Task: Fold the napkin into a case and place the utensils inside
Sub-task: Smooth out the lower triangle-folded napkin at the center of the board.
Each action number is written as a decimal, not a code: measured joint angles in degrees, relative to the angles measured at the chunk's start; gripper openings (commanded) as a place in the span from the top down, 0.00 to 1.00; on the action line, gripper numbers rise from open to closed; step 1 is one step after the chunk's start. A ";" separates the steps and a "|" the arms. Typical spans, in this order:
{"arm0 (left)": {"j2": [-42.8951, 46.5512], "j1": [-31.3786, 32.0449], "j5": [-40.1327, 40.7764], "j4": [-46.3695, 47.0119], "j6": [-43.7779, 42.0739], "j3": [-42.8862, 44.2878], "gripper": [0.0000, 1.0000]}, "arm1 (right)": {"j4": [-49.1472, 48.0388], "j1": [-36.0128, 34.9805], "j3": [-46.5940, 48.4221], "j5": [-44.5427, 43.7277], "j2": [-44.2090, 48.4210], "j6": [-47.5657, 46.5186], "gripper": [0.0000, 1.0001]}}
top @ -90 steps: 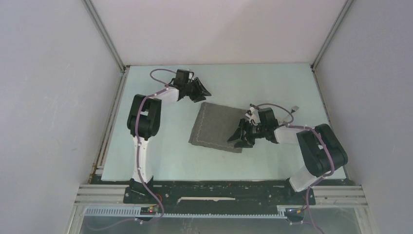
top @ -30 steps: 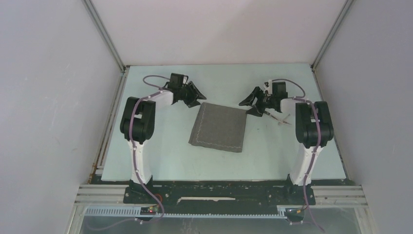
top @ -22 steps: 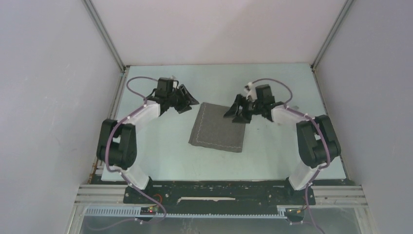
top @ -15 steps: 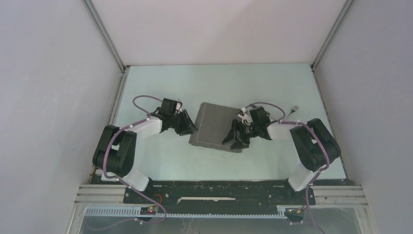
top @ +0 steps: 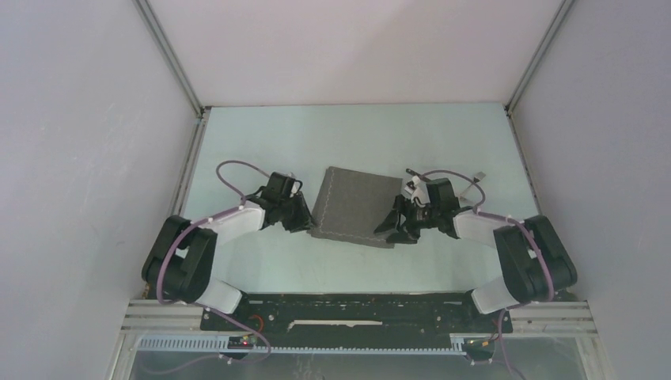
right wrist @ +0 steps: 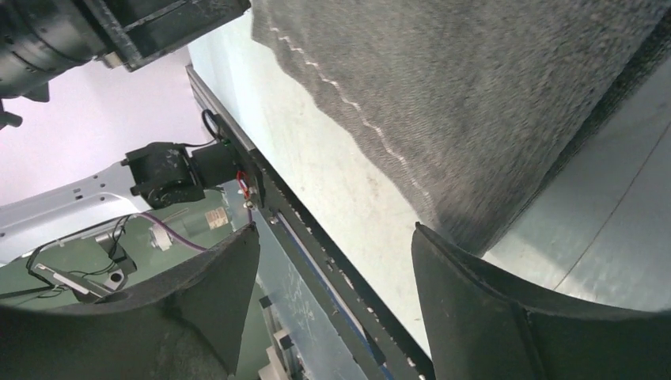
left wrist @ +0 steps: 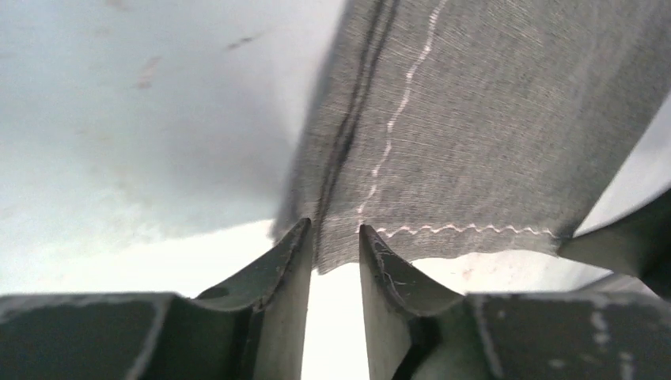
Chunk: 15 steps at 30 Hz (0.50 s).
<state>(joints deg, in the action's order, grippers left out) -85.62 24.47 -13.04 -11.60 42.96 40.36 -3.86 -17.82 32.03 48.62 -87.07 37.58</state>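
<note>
The napkin (top: 356,204) lies flat on the table as a grey folded square with a pale stitched hem. My left gripper (top: 304,219) is at its near-left corner. In the left wrist view the jaws (left wrist: 335,231) stand a narrow gap apart, with the corner of the napkin (left wrist: 475,119) just between the tips. My right gripper (top: 395,230) is wide open at the near-right corner. In the right wrist view (right wrist: 332,237) its fingers straddle the edge of the napkin (right wrist: 475,95). A small silvery piece (top: 479,175), perhaps the fork, lies behind the right arm. The knife is not in view.
The pale green table (top: 261,150) is walled by white panels at the left, back and right. A black rail (top: 356,305) runs along its near edge. The right arm's cable (top: 443,172) loops above the table beside the napkin.
Both arms have swung from the napkin's far corners towards me, down to its near corners. The napkin has not moved.
</note>
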 measured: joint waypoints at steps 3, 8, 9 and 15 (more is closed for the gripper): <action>2.86 -0.66 3.21 -4.74 -1.73 0.76 0.47 | 3.63 0.79 0.37 -0.92 4.68 -1.09 0.20; 6.82 -0.66 4.37 -8.33 -2.78 1.88 0.41 | 10.58 1.95 3.04 -5.55 7.13 -4.50 0.21; 6.80 -0.66 4.37 -8.81 -2.91 2.29 0.41 | 11.58 2.25 3.28 -6.67 7.10 -4.98 0.21; -1.92 -0.39 2.56 -8.41 -3.78 5.64 0.45 | 15.43 3.52 3.30 -11.80 5.75 -6.54 0.26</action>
<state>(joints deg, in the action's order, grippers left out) -87.55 24.08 -10.48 -20.01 39.18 46.00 11.57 -14.31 35.33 36.82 -81.32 31.05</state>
